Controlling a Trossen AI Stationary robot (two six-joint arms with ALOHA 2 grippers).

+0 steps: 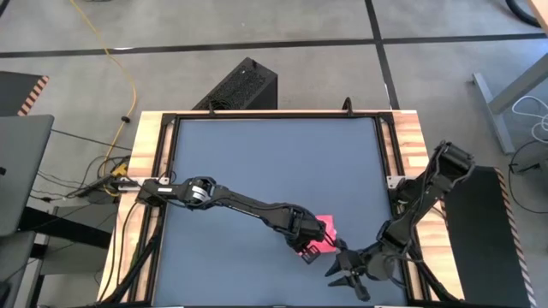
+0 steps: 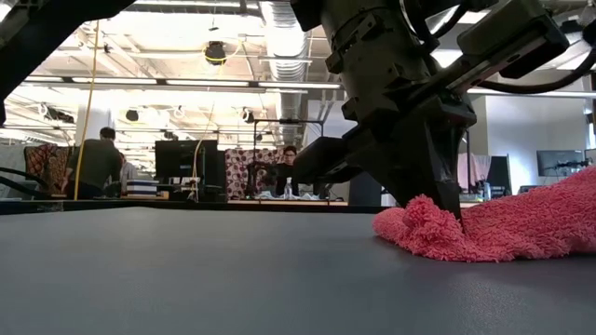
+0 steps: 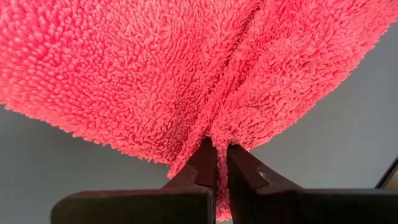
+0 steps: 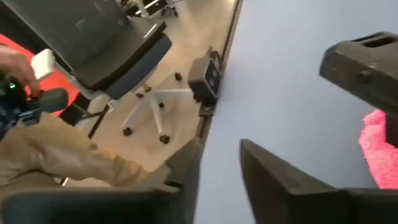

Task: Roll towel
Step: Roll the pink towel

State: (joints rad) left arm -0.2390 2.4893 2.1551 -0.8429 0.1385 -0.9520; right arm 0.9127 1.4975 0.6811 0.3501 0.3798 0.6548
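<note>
The bright pink towel (image 1: 320, 234) lies bunched on the dark grey tabletop (image 1: 257, 162), near the front right. It also shows in the low view (image 2: 521, 228) and fills the left wrist view (image 3: 186, 68). My left gripper (image 1: 306, 239) reaches over from the left and is shut on the towel's edge. My right gripper (image 1: 347, 275) is open and empty, just off the towel's near right side by the table's front edge. In the right wrist view its fingers (image 4: 267, 171) stand apart, and a corner of the towel (image 4: 376, 146) shows beyond them. My left gripper pinches a puckered bit of the towel's edge (image 3: 214, 132) between its two fingers (image 3: 242, 168). A crease runs from there across the cloth. The fingers come down at a slant from the table's left (image 2: 438, 186). The towel rests slack on the table.
Black rails (image 1: 411, 145) frame the tabletop. Free tabletop lies to the left and far side of the towel. Beyond the table's edge a person's arm (image 4: 56, 158) and an office chair (image 4: 124, 50) show. People sit at desks (image 2: 98, 163) in the room behind.
</note>
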